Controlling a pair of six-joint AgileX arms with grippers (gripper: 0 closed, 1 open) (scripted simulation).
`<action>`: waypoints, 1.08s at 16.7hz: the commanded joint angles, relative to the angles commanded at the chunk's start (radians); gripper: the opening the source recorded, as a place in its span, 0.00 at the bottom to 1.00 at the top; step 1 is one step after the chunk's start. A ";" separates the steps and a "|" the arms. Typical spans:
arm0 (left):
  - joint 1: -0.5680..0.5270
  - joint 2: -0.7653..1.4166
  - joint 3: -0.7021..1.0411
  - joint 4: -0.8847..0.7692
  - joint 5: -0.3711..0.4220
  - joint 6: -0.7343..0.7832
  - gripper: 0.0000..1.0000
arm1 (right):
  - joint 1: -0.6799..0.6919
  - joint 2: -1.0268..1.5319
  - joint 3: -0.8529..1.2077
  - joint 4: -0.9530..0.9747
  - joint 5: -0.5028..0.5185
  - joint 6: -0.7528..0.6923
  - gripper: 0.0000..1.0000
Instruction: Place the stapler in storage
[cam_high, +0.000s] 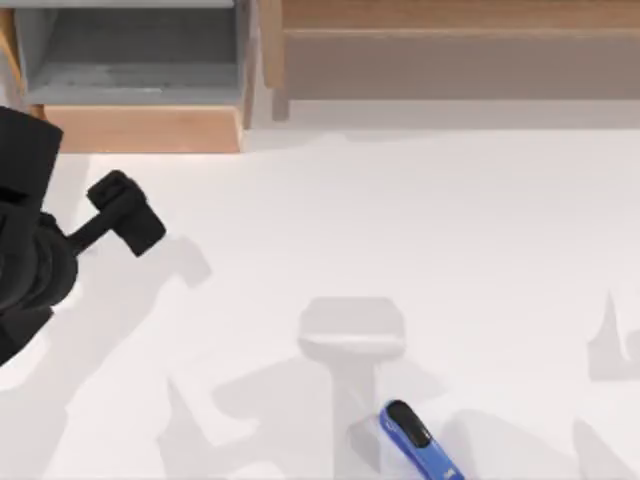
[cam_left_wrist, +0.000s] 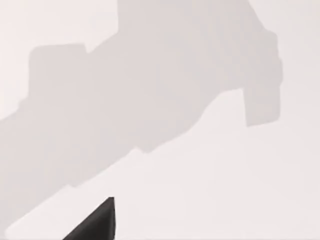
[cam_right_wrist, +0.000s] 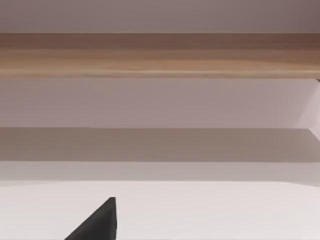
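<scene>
Seen from above, the stapler (cam_high: 418, 439) lies alone on our white tabletop (cam_high: 400, 220), well apart from the storage (cam_high: 140, 75) and diagonally across the tabletop from it, its rounded black end turned toward the storage side and its blue body running off the near edge of the top view. The storage itself sits open at the far left corner of the tabletop, its grey floor and walls exposed behind a light wood front panel, and nothing lies inside it. Just beside the storage, on its right, stands the wide wooden shelf unit (cam_high: 450, 50), which also spans the right wrist view as a long wood band (cam_right_wrist: 160, 55) above the pale surface. Our left arm (cam_high: 30, 250) reaches in from the left edge below the storage, with our left gripper (cam_high: 125, 212) hanging over bare tabletop near the storage's front panel and far from the stapler; we cannot tell whether its fingers are apart or together. The left wrist view looks down on the white surface crossed by the arm's broad grey shadow, with one dark tip (cam_left_wrist: 97, 222) at the frame's edge. A similar dark tip (cam_right_wrist: 97, 222) belonging to our right arm shows in the right wrist view, and we cannot tell the state of that gripper either.
</scene>
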 joint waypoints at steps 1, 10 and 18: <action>-0.045 0.101 0.066 -0.049 0.000 -0.075 1.00 | 0.000 0.000 0.000 0.000 0.000 0.000 1.00; -0.492 0.717 0.590 -0.385 0.053 -0.605 1.00 | 0.000 0.000 0.000 0.000 0.000 0.000 1.00; -0.746 0.893 0.820 -0.483 0.096 -0.785 1.00 | 0.000 0.000 0.000 0.000 0.000 0.000 1.00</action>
